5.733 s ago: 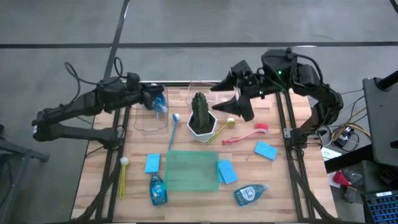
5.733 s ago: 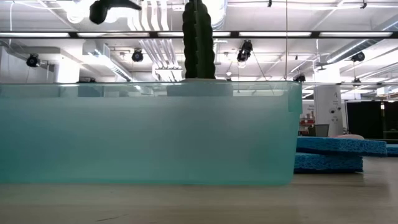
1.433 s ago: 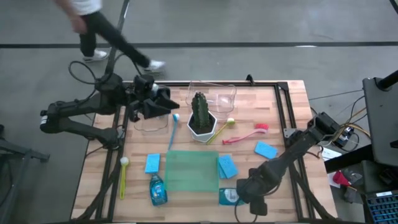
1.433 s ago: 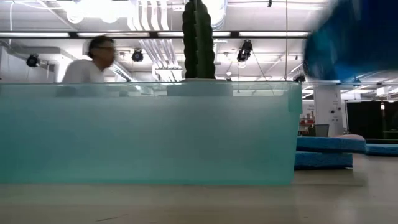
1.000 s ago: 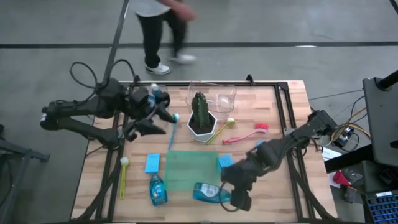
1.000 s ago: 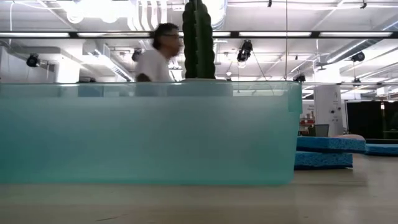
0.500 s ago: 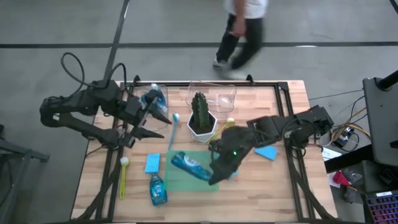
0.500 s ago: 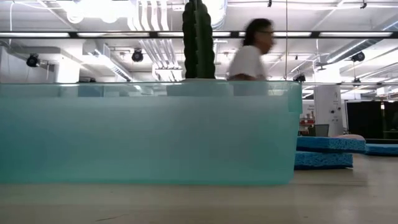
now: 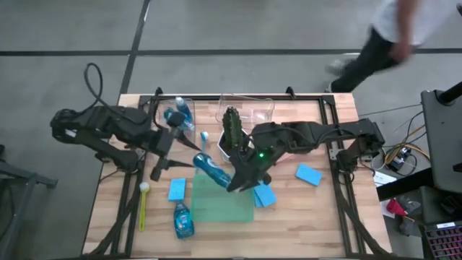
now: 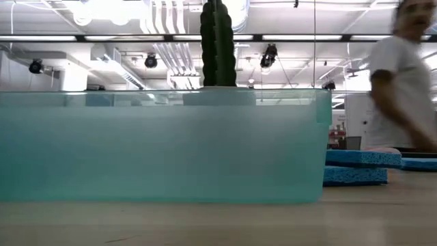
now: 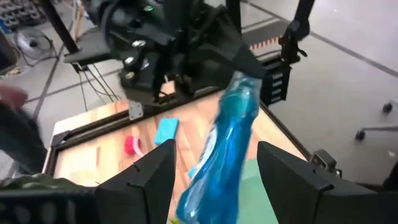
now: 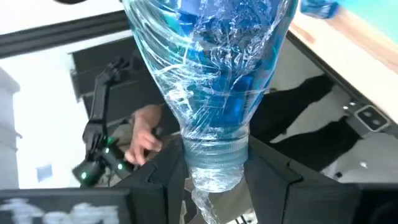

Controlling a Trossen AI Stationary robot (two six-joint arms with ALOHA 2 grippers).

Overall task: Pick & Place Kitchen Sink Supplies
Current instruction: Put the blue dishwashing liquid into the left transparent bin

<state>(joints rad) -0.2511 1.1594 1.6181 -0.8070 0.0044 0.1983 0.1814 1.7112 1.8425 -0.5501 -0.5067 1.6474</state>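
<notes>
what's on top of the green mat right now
Nothing is seen resting on the green mat. The right gripper holds a soap bottle above its far edge, covering that strip. A sponge lies beside it.

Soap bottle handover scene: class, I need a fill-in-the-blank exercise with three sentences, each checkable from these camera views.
1. The right gripper is shut on a soap bottle filled with ____ liquid.
2. The left gripper faces that bottle with its fingers ____.
3. The cactus stands in a ____ pot beyond the green mat.

Missing words: blue; open; white
</notes>
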